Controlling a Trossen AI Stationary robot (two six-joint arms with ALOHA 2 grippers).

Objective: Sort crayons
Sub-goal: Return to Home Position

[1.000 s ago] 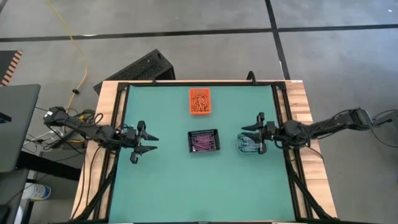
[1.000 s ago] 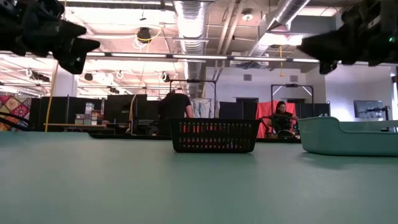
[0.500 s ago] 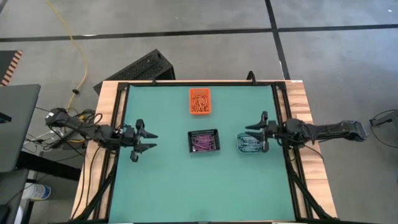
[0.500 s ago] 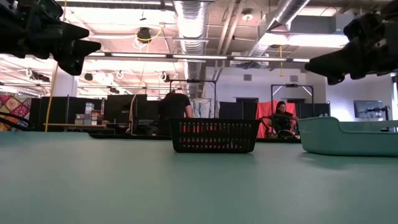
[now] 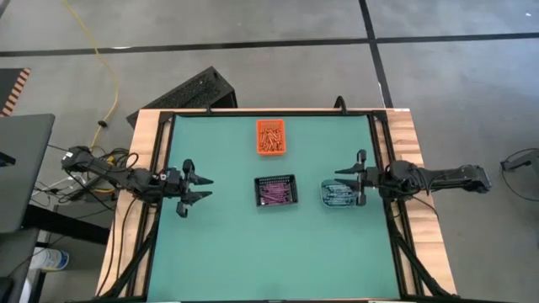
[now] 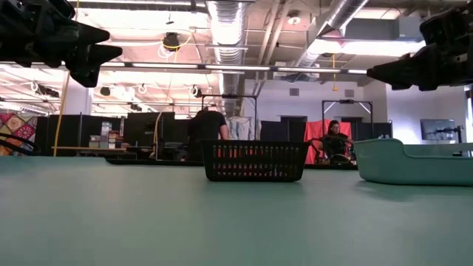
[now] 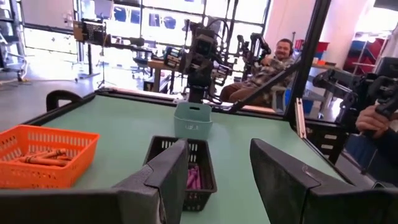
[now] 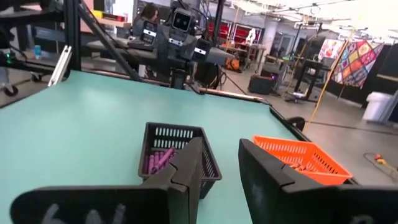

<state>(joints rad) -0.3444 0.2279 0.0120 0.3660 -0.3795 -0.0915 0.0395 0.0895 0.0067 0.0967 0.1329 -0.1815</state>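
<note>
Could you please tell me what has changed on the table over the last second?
The right gripper, open and empty, has drawn back slightly toward the table's right edge, above the teal bin. The left gripper, also open, has barely shifted. Nothing was gripped or released. The orange bin, the black mesh bin, the teal bin and the crayons in them stayed put.

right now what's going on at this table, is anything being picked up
Nothing is being held. The sorting looks done: orange crayons lie in the orange bin, purple crayons in the black mesh bin, blue crayons in the teal bin. The left gripper hovers open over the table; the right gripper hangs open by the teal bin.
</note>
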